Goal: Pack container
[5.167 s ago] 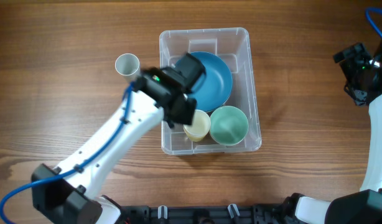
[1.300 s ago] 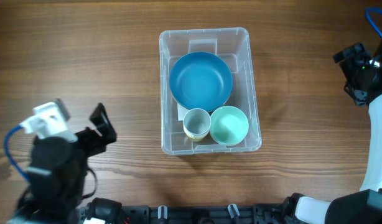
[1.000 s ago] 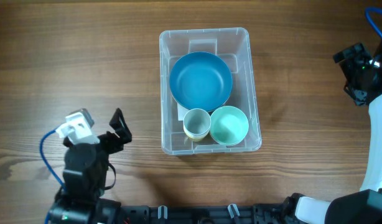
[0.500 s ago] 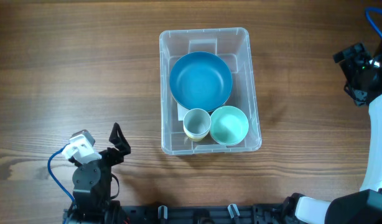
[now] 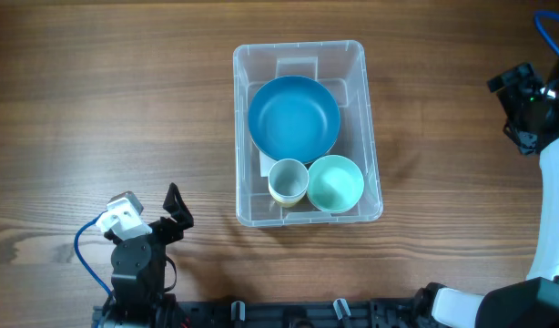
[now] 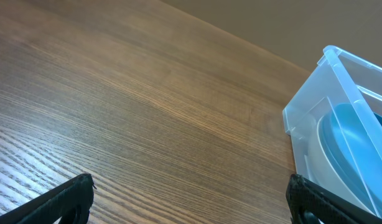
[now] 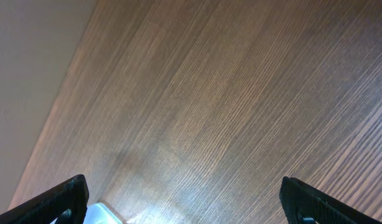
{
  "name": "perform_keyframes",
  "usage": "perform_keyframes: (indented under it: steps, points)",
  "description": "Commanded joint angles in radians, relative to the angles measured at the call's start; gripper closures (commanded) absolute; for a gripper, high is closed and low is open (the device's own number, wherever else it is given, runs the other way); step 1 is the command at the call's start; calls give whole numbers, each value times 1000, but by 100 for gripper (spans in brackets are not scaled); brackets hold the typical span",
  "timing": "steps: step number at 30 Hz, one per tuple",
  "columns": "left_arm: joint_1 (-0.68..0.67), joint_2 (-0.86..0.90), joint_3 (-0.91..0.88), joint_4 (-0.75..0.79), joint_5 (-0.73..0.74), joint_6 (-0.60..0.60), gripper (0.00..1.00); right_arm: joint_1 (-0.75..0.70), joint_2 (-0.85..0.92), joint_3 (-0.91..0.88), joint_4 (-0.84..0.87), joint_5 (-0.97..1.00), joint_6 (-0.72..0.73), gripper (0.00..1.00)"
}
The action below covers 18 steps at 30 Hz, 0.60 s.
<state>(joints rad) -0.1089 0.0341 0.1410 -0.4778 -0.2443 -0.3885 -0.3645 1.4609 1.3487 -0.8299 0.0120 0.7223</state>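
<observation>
The clear plastic container (image 5: 370,128) stands in the middle of the wooden table. Inside it lie a blue bowl (image 5: 293,117), a pale green bowl (image 5: 335,183) and a grey cup stacked in a cream cup (image 5: 287,180). My left gripper (image 5: 173,211) is open and empty, drawn back to the front left, well apart from the container. In the left wrist view the container's corner (image 6: 315,106) and the blue bowl (image 6: 346,149) show at the right, beyond the right finger. My right gripper (image 5: 514,109) is open and empty at the far right edge; its wrist view (image 7: 185,199) shows bare table.
A corner of the container (image 7: 102,213) shows at the bottom left of the right wrist view. The wooden table (image 5: 106,100) stretches left and right of the container. The robot base rail (image 5: 289,314) runs along the front edge.
My left arm has left the container and folded back to the front left. The grey cup that stood left of the container now sits inside the cream cup. The right arm has not moved.
</observation>
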Motion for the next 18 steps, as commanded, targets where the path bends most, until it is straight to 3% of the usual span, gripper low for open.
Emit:
perform_keyframes:
  steps: [1, 6, 10, 16, 18]
  points:
    - [7, -14, -5, 3, 8, -13, 0, 3, 13, -2, 3, 10, 14, 1]
    - [7, -14, -5, 3, 8, -12, 0, 3, 9, -3, 3, 10, 14, 0]
    - [7, -14, -5, 3, 8, -13, 0, 35, -98, -18, 2, 11, 13, 0]
    - [7, -14, -5, 3, 8, -13, 0, 187, -332, -50, -14, 272, -3, 0]
    - [7, -14, -5, 3, 8, -13, 0, 237, -410, -105, 64, 306, -113, 0]
